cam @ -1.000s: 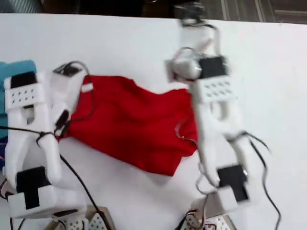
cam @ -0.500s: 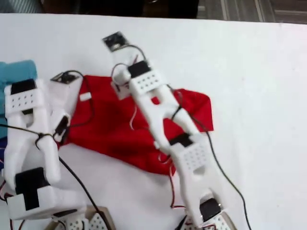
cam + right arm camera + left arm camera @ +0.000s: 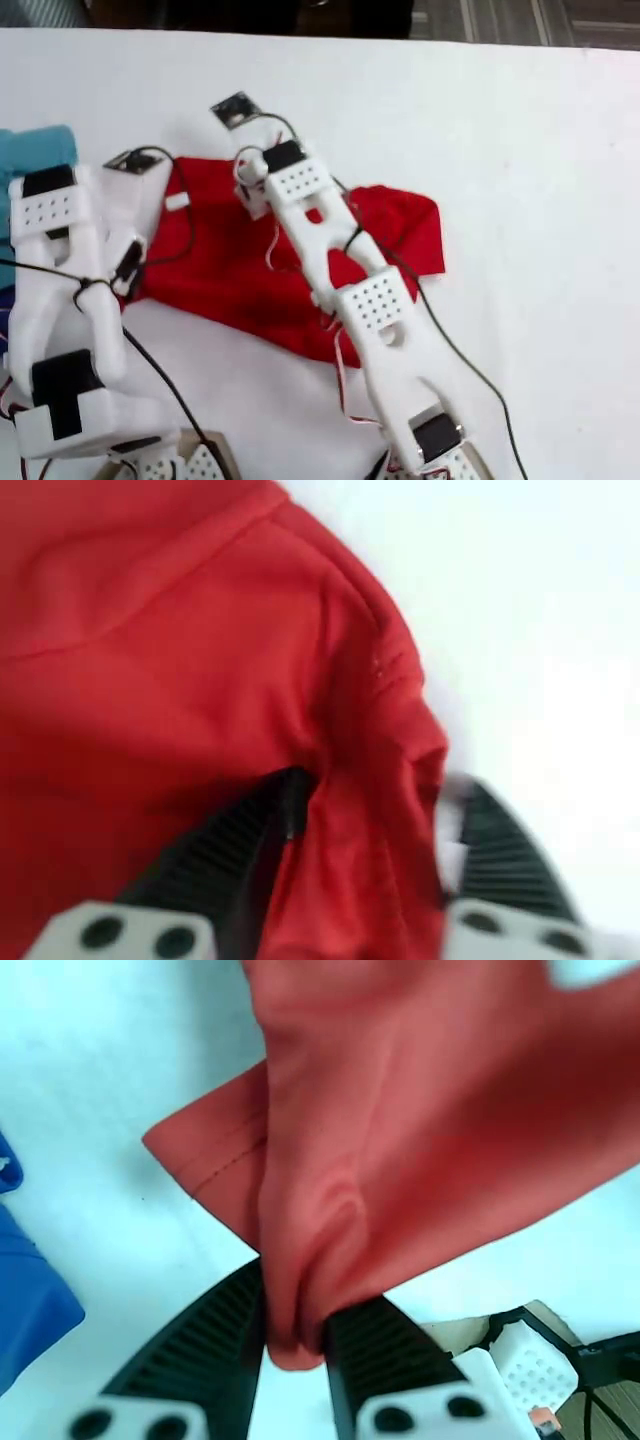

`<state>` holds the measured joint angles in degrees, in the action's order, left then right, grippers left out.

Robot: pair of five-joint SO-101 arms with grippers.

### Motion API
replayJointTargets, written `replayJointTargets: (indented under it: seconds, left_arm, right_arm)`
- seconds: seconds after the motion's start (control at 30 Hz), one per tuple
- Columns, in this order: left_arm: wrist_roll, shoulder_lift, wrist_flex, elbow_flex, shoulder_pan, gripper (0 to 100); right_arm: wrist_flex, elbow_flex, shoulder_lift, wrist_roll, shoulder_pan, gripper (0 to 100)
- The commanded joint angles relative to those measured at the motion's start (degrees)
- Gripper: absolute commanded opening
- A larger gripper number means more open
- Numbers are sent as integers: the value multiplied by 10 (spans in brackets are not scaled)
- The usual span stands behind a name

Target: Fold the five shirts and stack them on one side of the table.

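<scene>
Left pincer (image 3: 295, 1335) pinches the crumpled red cloth shirt (image 3: 225, 255); right pincer (image 3: 375, 860), spread around a fold, should clamp before pulling.

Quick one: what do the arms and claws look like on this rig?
Left arm and right arm: white plastic, dotted hole panels, black motor blocks, loose black and red wires. Left claw and right claw: black ribbed fingers, white bases.
</scene>
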<state>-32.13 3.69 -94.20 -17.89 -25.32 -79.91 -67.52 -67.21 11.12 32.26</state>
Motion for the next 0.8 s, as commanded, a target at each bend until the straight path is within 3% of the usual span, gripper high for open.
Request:
replayJointTargets:
  seconds: [0.0, 0.13, 0.3, 0.57, 0.67, 0.77]
  left_arm:
    - [4, 25, 4, 4, -3, 28]
    - [4, 28, 4, 15, -2, 26]
    - [4, 26, -10, 124, -2, 25]
    - [5, 25, -79, 360, 38, 25]
    - [5, 24, -79, 354, 35, 25]
    - [4, 24, -76, 297, 29, 27]
  right_arm:
    - [-36, -57, 0, 13, -26, 39]
    - [-82, -146, 12, 13, -60, 18]
    - [-171, -287, 43, 18, -104, 20]
    - [-213, -267, 176, 40, -157, 20]
    - [-212, -232, 187, 38, -145, 29]
    - [-199, -169, 175, 37, -108, 119]
